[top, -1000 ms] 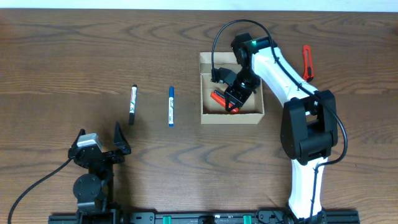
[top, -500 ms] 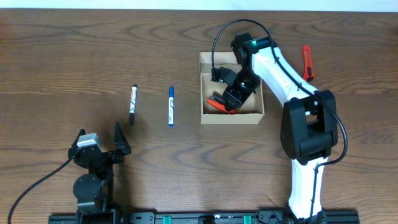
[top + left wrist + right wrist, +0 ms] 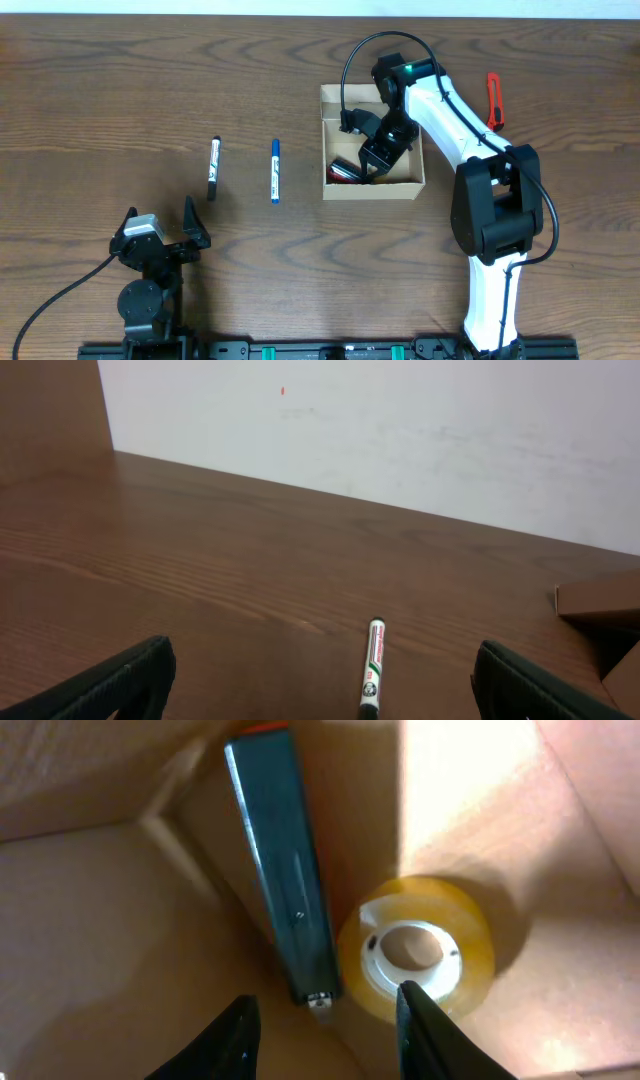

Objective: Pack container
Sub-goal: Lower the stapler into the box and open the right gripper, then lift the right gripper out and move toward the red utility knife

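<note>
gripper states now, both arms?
Left gripper: open, empty.
Right gripper: open, empty, down inside the container.

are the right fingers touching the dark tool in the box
Apart. Right wrist view: the open fingers straddle the end of the dark tool, with a gap on each side.

From overhead we look straight down on the table, far enough off to take in the left arm and the right arm. At the left wrist we sit low over the wood, facing along it toward a white wall, with a marker just ahead and a corner of the box at the right edge; both show from above. At the right wrist we look down from very near onto the box floor and a roll of tape; the overhead view shares that interior.
</note>
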Controlling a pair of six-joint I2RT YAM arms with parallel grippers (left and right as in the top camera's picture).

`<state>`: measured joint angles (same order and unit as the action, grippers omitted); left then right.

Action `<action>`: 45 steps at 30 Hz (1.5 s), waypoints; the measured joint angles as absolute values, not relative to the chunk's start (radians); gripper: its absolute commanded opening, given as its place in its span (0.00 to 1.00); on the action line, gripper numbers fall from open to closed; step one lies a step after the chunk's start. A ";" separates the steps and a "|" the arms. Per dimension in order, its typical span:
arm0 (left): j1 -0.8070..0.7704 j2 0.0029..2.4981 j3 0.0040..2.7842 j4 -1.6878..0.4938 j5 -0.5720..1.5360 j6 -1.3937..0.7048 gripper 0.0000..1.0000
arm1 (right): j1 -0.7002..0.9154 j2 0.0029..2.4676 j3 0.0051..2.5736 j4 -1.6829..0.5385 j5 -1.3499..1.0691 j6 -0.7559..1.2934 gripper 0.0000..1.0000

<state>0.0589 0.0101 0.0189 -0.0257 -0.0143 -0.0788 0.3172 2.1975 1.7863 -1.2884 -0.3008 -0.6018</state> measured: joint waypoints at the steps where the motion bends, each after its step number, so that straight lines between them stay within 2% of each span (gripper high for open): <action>1: 0.059 0.010 0.019 -0.026 -0.014 -0.079 0.95 | 0.317 2.198 1.802 -1.294 -0.292 -0.598 0.34; 10: 0.059 0.010 0.019 -0.026 -0.014 -0.079 0.95 | 0.315 2.200 2.069 -1.370 -0.205 -0.574 0.33; 14: 0.059 0.010 0.019 -0.026 -0.014 -0.079 0.95 | 0.305 2.200 2.199 -1.390 -0.126 -0.535 0.39; 17: 0.059 0.010 0.019 -0.026 -0.014 -0.079 0.95 | 0.289 2.200 2.275 -1.397 -0.025 -0.494 0.59; 19: 0.059 0.010 0.019 -0.026 -0.014 -0.078 0.95 | 0.273 2.200 2.315 -1.395 0.083 -0.457 0.67; 22: 0.059 0.010 0.019 -0.026 -0.014 -0.079 0.95 | 0.231 2.200 2.349 -1.386 0.251 -0.409 0.93; 24: 0.059 0.010 0.019 -0.026 -0.014 -0.078 0.95 | 0.194 2.200 2.354 -1.383 0.315 -0.384 0.99; 29: 0.059 0.010 0.019 -0.026 -0.014 -0.079 0.95 | 0.056 2.200 2.354 -1.365 0.383 -0.319 0.99; 34: 0.059 0.010 0.019 -0.026 -0.014 -0.079 0.95 | -0.077 2.200 2.354 -1.338 0.318 -0.273 0.99; 45: 0.059 0.010 0.019 -0.026 -0.014 -0.079 0.95 | -0.192 2.200 2.355 -1.194 0.135 -0.219 0.99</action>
